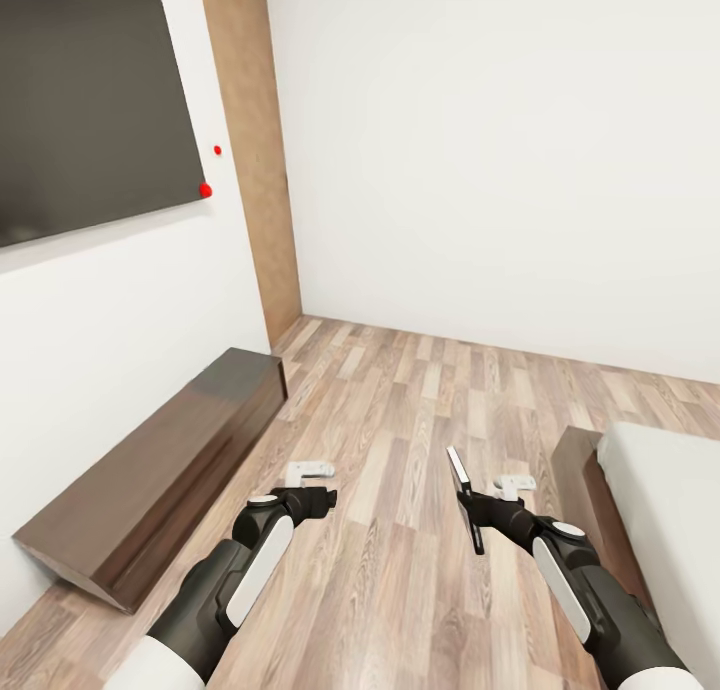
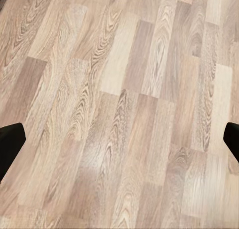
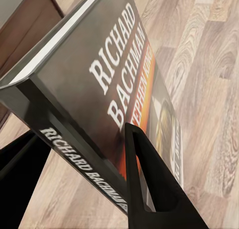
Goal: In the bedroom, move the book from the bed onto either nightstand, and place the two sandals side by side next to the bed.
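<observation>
Here the right gripper (image 3: 94, 184) clamped the book (image 3: 119, 84), cover lettering legible; head view showed it edge-on, upright (image 1: 464, 495). Left gripper (image 2: 119, 144) spread wide.

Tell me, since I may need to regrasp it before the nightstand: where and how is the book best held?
Probably as it is held now: the right tool clamps the book across its thin thickness at the spine end, one finger on the cover. Flat broad faces suit pinching; come in edge-on from the spine. The left tool is open and free to support it.
</observation>
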Controlling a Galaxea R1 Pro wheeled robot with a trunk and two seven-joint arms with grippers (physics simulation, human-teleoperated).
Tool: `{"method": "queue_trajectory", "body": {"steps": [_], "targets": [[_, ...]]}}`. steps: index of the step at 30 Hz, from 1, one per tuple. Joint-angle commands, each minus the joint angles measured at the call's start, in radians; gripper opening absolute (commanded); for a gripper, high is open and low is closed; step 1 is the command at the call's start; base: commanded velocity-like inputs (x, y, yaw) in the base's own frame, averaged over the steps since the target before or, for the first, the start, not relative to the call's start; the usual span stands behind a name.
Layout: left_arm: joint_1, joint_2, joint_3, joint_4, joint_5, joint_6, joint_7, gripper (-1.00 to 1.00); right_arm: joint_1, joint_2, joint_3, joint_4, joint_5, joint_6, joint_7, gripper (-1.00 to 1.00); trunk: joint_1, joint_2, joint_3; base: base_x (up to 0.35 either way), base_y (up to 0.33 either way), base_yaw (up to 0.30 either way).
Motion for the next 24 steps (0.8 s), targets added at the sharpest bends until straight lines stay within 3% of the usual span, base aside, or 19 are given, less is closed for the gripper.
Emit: {"method": "queue_trajectory", "body": {"steps": [1, 24], "targets": [[-0.001, 0.000, -0.001, -0.001, 0.010, 0.002, 0.010, 1.00, -0.001, -0.001, 0.001, -0.001, -0.007, 0.005, 0.000, -1.00, -0.003, 0.006, 0.002, 0.336, 0.000, -0.087], [-0.001, 0.000, -0.001, -0.001, 0.010, 0.003, 0.010, 1.00, -0.001, 0.001, 0.001, -0.001, -0.007, 0.005, 0.000, -1.00, -0.091, 0.167, 0.074, 0.336, 0.000, -0.234]]}}
